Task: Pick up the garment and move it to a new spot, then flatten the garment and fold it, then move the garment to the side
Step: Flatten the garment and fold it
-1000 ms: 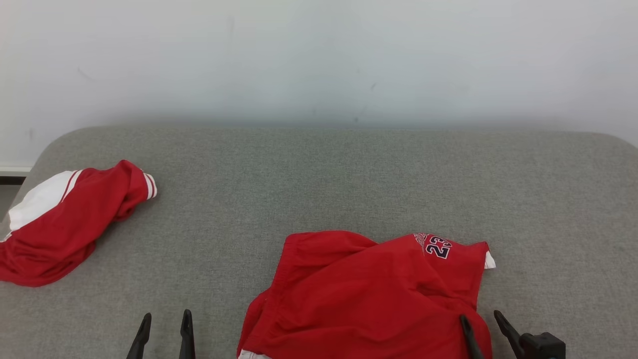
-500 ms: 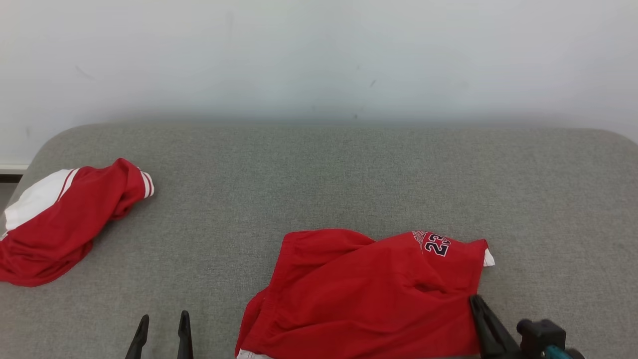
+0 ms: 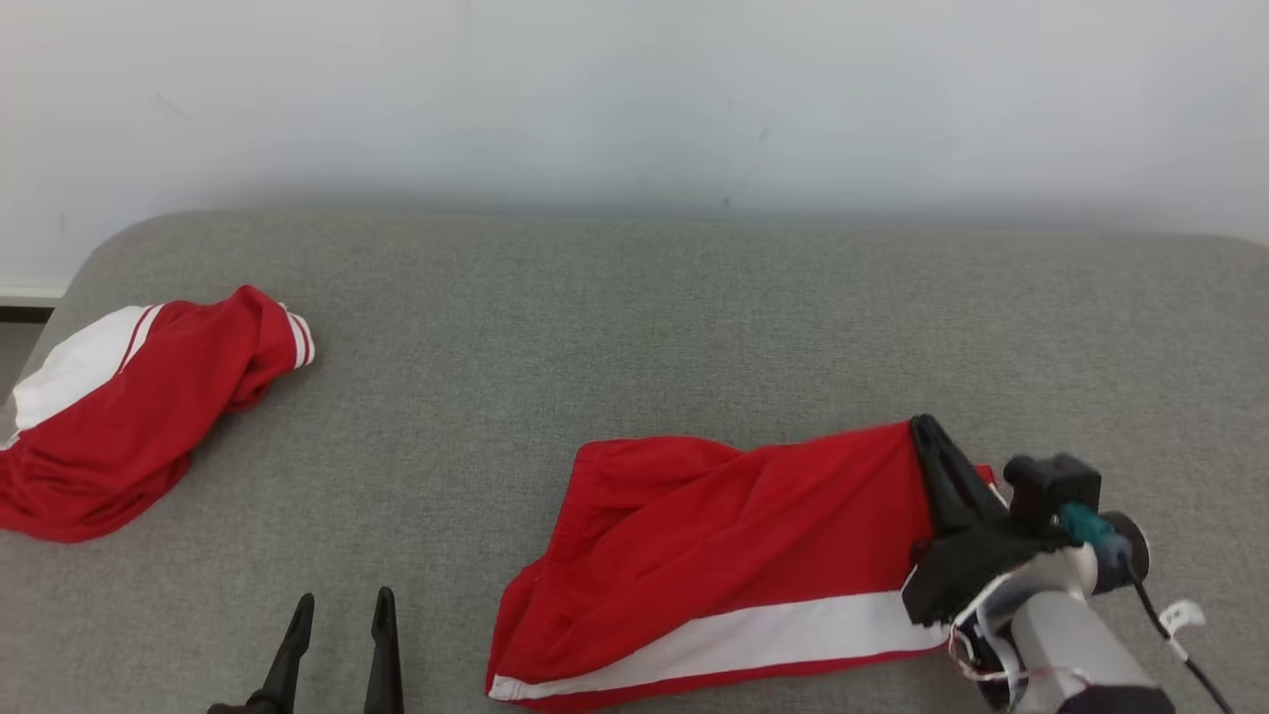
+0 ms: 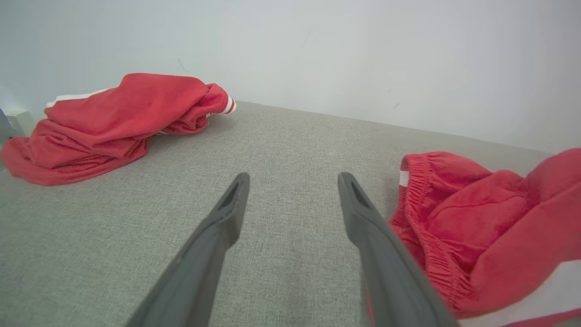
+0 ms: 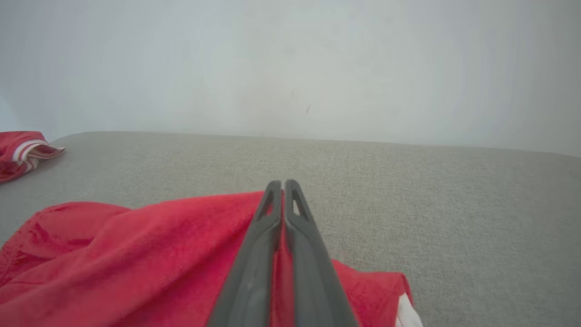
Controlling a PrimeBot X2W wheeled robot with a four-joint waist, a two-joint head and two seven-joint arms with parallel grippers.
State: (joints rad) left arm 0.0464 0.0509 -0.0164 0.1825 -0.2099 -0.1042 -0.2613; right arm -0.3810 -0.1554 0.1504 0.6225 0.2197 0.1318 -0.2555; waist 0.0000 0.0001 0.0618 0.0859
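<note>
- The right gripper (image 3: 924, 424) has its two dark fingers pressed together on the right-hand edge of the red shorts (image 3: 734, 555). The right wrist view shows red cloth running up between the fingers almost to their tips, so this is a pinch on fabric.
- From that pinch the shorts trail away to the gripper's left. The held edge is raised, and the cloth slopes down in long creases to the grey cushion (image 3: 634, 327). Taking an edge, I judge, lets the rest follow freely when the piece is carried to its new spot.
- Below the pinch a white stripe (image 3: 793, 620) runs along the near hem. At the end farthest from the gripper, the elastic waistband (image 4: 415, 200) lies bunched on the cushion.
- Just beyond that waistband the left gripper (image 3: 343, 598) has its fingers spread wide, holding nothing and clear of the cloth. It seems placed beside the free end for a second hold once flattening comes.
- Well apart from both grippers, far to the left gripper's left, a second red garment (image 3: 129, 416) with white panels lies crumpled near the cushion's edge.
- Ahead of the right gripper's fingertips the cushion stretches to the pale wall (image 3: 634, 99), which gives room for the move.
- The pick-up looks under way; flattening, folding and setting aside are not yet done.
</note>
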